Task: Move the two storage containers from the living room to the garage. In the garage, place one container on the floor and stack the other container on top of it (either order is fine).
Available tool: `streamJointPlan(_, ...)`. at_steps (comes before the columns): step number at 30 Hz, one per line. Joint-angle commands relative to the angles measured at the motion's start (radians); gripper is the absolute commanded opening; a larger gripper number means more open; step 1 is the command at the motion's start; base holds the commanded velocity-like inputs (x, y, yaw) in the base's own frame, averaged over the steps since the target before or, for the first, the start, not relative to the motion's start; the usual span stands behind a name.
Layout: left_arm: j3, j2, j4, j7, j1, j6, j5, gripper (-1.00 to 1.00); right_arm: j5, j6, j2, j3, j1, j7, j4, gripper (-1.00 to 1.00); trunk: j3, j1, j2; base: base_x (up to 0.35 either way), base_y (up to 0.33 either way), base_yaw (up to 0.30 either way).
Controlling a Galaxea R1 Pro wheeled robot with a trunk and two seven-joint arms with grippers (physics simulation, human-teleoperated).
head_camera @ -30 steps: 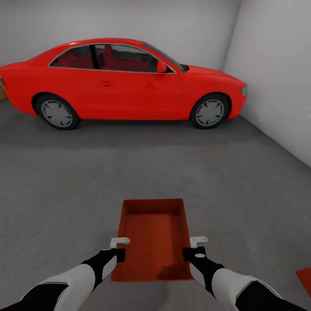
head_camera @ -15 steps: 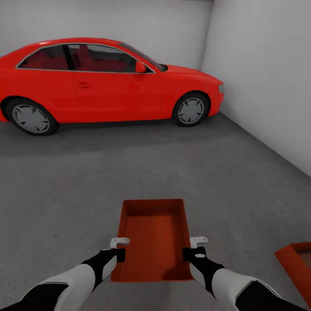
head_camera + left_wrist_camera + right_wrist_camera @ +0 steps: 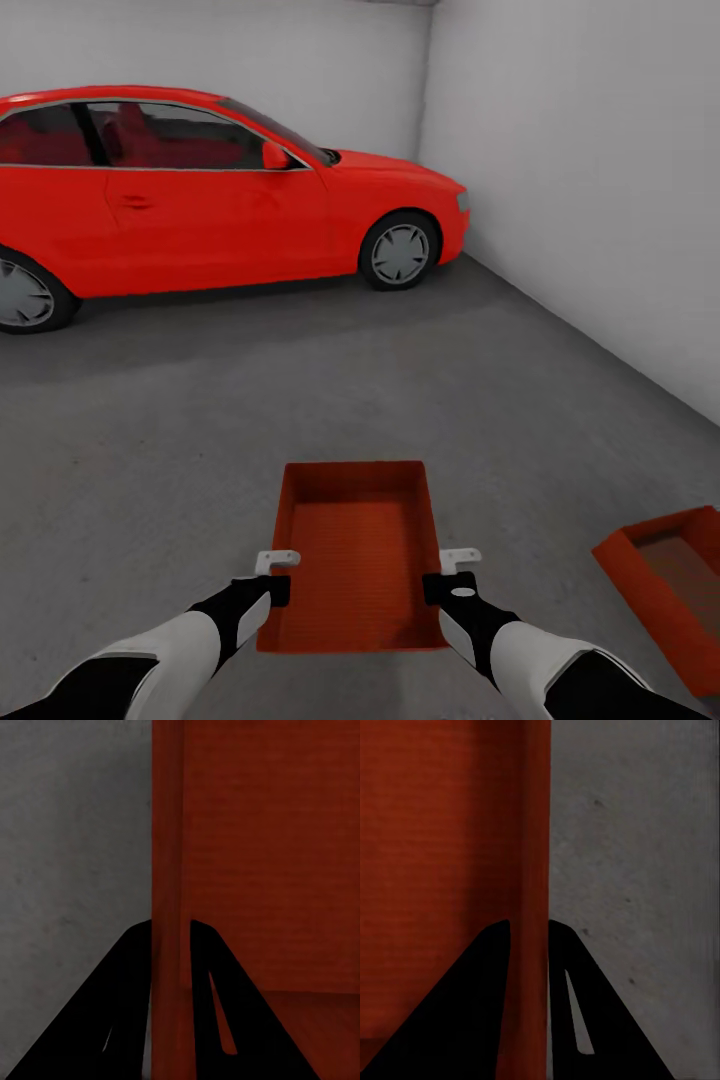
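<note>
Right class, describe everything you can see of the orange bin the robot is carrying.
The carried bin is a plain orange-red rectangular tray with low straight walls, a flat ribbed-looking bottom, and nothing inside. It is held level above the grey concrete floor, long side pointing away from the robot. The left claw pinches its left wall, the right claw its right wall.

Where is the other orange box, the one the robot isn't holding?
In the head view, the second box sits on the grey floor at lower right, just right of the held box, near the white side wall.
</note>
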Motion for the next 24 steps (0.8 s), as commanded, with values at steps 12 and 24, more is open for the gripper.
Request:
streamJointPlan(12, -0.023, 0.017, -0.006, 0.008, 0.000, -0.029, -0.018, -1.00, -0.025, -0.006, 0.000, 0.004, -0.001, -0.003, 0.009, -1.00, -0.001, 0.000, 0.000, 0.291, 0.000, -0.262)
streamJointPlan(24, -0.023, 0.018, -0.005, 0.007, 0.000, -0.030, -0.018, -1.00, -0.025, -0.009, -0.001, 0.004, -0.001, -0.004, 0.009, -1.00, -0.001, 0.000, 0.000, 0.290, 0.000, -0.166)
